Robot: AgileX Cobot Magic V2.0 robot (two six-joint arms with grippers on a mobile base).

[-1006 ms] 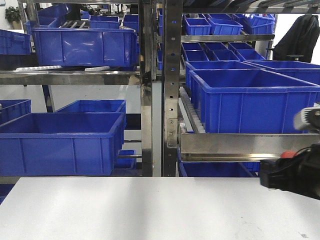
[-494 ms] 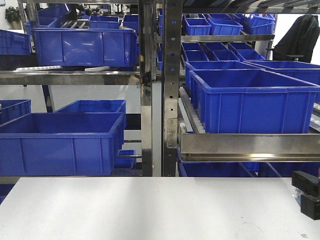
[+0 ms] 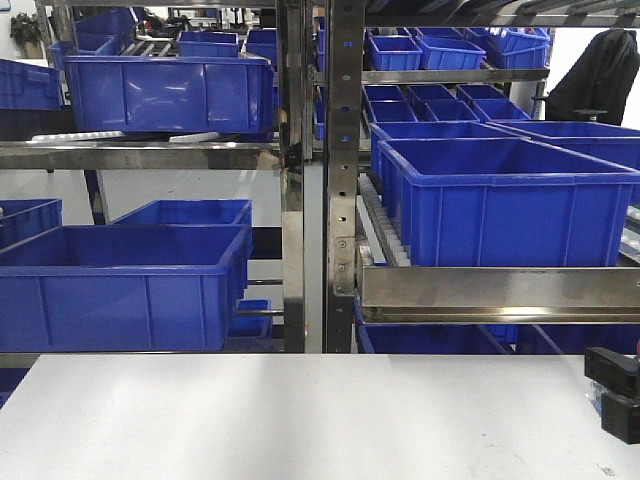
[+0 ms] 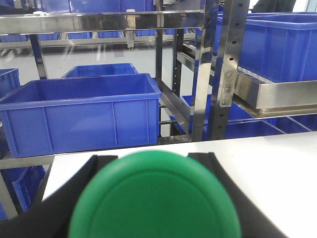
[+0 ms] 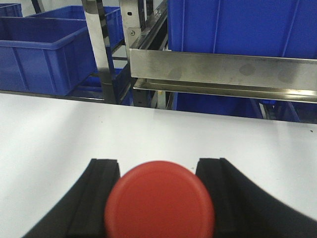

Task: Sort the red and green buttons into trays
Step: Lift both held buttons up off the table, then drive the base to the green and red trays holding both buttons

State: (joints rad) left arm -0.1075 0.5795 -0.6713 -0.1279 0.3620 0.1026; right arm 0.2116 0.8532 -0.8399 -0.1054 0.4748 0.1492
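Note:
In the left wrist view my left gripper (image 4: 154, 157) is shut on the green button (image 4: 156, 198). Its round cap fills the gap between the black fingers (image 4: 101, 166), above the white table (image 4: 277, 168). In the right wrist view my right gripper (image 5: 157, 163) is shut on the red button (image 5: 159, 203), held between its black fingers (image 5: 104, 171) over the table. In the front view only the tip of the right gripper (image 3: 612, 392) shows, at the right edge just above the table. The left gripper is out of that view. Neither tray is in view.
A steel rack (image 3: 335, 180) stands behind the white table (image 3: 300, 420), with deep blue crates on its shelves: a large one at the lower left (image 3: 120, 290) and one at the right (image 3: 500, 205). A steel shelf lip (image 5: 223, 69) runs past the table's far edge.
Two seconds ago the right gripper was higher and further in at the front view's right edge, showing red. It has dropped down and right, and has held still for the last second.

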